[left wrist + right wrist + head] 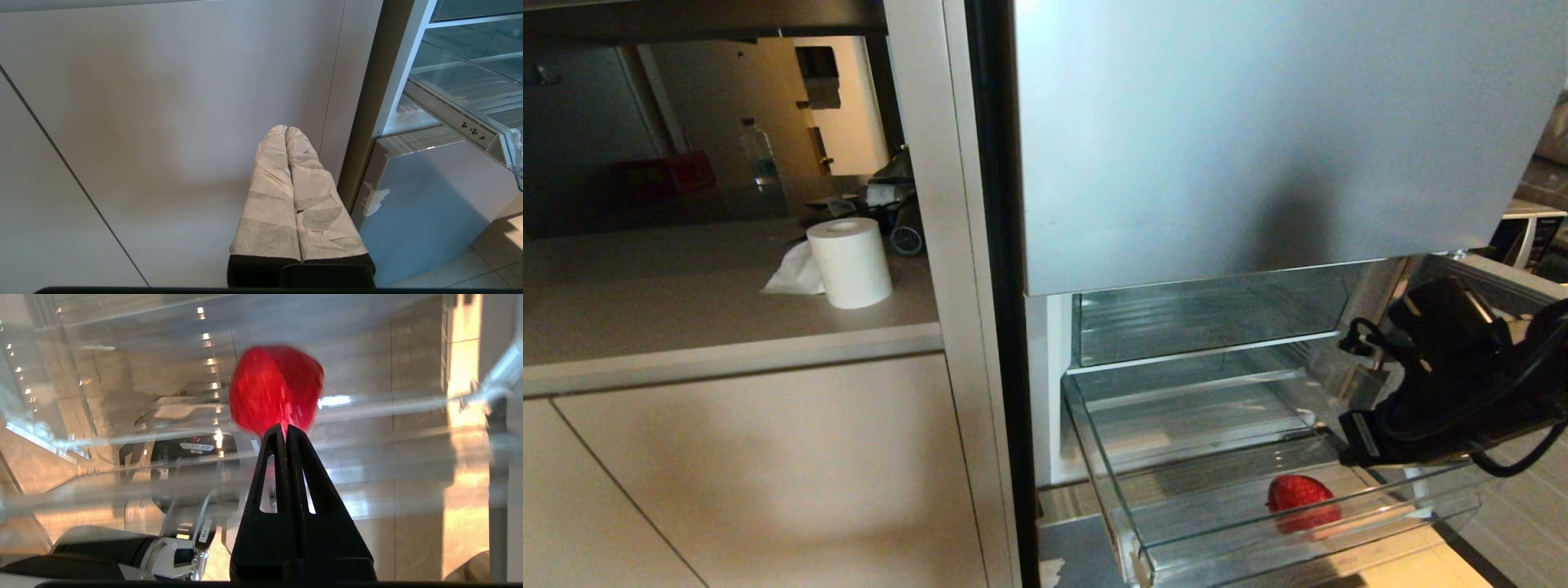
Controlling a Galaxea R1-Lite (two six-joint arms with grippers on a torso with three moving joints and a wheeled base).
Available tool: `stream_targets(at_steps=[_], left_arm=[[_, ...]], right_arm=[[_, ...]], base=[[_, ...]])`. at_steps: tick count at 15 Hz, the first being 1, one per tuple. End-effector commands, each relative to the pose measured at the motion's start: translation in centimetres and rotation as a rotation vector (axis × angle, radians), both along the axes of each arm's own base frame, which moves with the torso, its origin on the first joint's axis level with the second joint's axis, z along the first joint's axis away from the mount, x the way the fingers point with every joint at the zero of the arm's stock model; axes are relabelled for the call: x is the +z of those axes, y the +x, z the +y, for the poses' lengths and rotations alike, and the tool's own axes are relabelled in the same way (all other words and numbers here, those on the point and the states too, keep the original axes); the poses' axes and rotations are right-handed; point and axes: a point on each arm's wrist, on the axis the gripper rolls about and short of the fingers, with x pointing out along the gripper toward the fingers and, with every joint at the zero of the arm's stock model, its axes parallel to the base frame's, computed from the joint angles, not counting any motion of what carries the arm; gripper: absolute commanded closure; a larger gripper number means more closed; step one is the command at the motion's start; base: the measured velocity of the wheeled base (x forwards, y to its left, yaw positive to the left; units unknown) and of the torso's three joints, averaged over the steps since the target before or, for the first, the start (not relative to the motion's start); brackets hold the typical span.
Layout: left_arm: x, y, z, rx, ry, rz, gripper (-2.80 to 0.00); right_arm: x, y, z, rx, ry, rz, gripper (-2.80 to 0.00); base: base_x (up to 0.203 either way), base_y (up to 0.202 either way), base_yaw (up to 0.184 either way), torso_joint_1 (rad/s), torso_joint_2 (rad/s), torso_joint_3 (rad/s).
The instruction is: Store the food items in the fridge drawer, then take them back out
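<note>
The small, glossy red round fruit (pixel 1300 498) lies on the ribbed floor of the wide, shallow clear plastic fridge drawer (pixel 1119 490), close behind the drawer's tall transparent front wall and near the middle of its width; the wall covers the fruit's lower half in the head view, so its underside shows only through the plastic. In the right wrist view the fruit (pixel 276 388) is streaked and soft-edged, its stem end not readable, and reflections in the clear drawer (pixel 81 465) overlay the robot's base seen through it. The right claw (pixel 286 428) has its two black fingers pressed together, empty, tips pointing at the fruit; whether the tips touch it cannot be told. In the head view the black wrist and cabling of the right arm (pixel 1445 384) show above the drawer's right side, cut off by the picture's edge, and the fingers themselves are visible there. Above the drawer sits a clear compartment with a white front strip (pixel 1201 347), and above that a silver-blue fridge panel (pixel 1258 139). The left claw (pixel 286 130), its fingers wrapped in pale tape and pressed together holding nothing, hangs before a beige cabinet front (pixel 163 122) beside the fridge; it is outside the head view. On the beige worktop (pixel 686 327) to the left stands a white paper roll (pixel 851 261), with a dim clear bottle (pixel 759 155) and indistinct clutter behind.
</note>
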Motion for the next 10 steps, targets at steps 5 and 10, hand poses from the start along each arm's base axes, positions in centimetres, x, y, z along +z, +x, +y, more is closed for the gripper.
stream_targets(at_steps=[5,10], left_arm=[[0.0,0.0,0.0,0.0,0.0,0.003,0.0],[0.0,0.0,0.0,0.0,0.0,0.003,0.0]], right_arm=[[-1.8,2.8,0.6,0.006,-0.014,0.105,-2.8],[-3.4,4.8,0.9,0.01,-0.021,0.142,-2.8]], base=[[0.0,0.0,0.0,0.0,0.0,0.0],[0.0,0.0,0.0,0.0,0.0,0.0]])
